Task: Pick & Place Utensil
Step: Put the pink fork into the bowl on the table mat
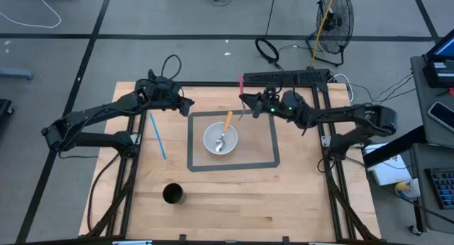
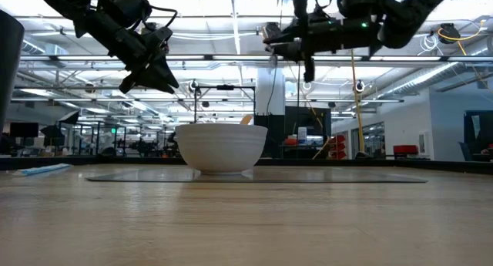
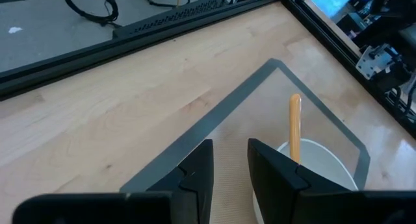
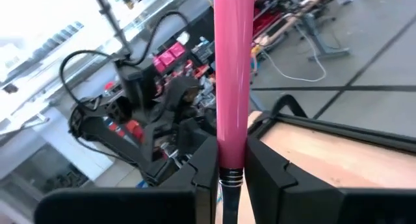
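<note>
A pink-handled utensil [image 4: 233,81] is pinched by the right claw [image 1: 250,103] above the tabletop [image 1: 298,195]; the left claw [image 3: 227,162] is held slightly spread, empty.

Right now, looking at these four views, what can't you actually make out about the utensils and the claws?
- Pink utensil in the right claw: its working end is cut off by the right wrist view's bottom edge, and too small in the high view to name.
- Spoon: the white bowl wall hides all but its orange handle tip in the low view.
- Left claw: fingers parted, nothing between them.
- Blue stick: too thin to identify.
</note>
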Motion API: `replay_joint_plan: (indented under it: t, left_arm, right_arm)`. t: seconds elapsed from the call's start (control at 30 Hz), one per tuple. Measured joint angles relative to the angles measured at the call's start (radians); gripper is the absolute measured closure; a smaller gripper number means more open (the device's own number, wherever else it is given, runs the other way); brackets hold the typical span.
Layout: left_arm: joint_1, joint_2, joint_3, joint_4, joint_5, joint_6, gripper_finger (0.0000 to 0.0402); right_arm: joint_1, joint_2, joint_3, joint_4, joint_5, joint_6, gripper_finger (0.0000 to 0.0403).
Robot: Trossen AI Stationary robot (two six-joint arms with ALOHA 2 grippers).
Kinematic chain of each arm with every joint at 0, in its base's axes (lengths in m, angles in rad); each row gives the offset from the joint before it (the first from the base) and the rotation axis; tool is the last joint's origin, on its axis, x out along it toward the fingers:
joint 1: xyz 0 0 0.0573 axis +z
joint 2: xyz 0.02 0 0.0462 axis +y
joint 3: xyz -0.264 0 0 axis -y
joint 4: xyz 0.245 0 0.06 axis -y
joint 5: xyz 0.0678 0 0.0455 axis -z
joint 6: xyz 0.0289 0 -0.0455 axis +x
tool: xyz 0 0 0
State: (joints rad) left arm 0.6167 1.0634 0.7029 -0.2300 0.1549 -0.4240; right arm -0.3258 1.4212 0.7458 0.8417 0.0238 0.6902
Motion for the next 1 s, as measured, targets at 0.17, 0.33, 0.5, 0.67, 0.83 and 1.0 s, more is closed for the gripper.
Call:
replay_joint_plan:
  t: [0.17,0.33,0.5,0.67,0.83,1.0]
  left_arm:
    - [0.000,0.000,0.000,0.000,0.000,-0.002,0.0302]
    - [0.000,0.000,0.000,-0.001,0.000,-0.003,0.0302]
    - [0.005,0.000,0.000,-0.003,-0.024,-0.001,0.0302]
    - [0.046,0.000,0.000,0.000,-0.035,-0.007,0.0302]
    - [0.090,0.000,0.000,0.004,-0.029,-0.012,0.0302]
    - [0.112,0.000,0.000,0.001,-0.022,-0.023,0.0302]
  right_arm:
    - [0.008,0.077,0.111,-0.022,-0.075,-0.061,0.0359]
    - [0.007,0.119,0.217,-0.132,-0.133,-0.108,0.0359]
    - [0.013,0.117,0.253,-0.203,-0.108,-0.148,0.0358]
    - [0.037,0.123,0.253,-0.261,-0.005,-0.153,0.0358]
    - [0.065,0.219,0.250,-0.238,0.001,-0.079,0.0358]
    - [0.094,0.319,0.277,-0.145,0.001,-0.011,0.0358]
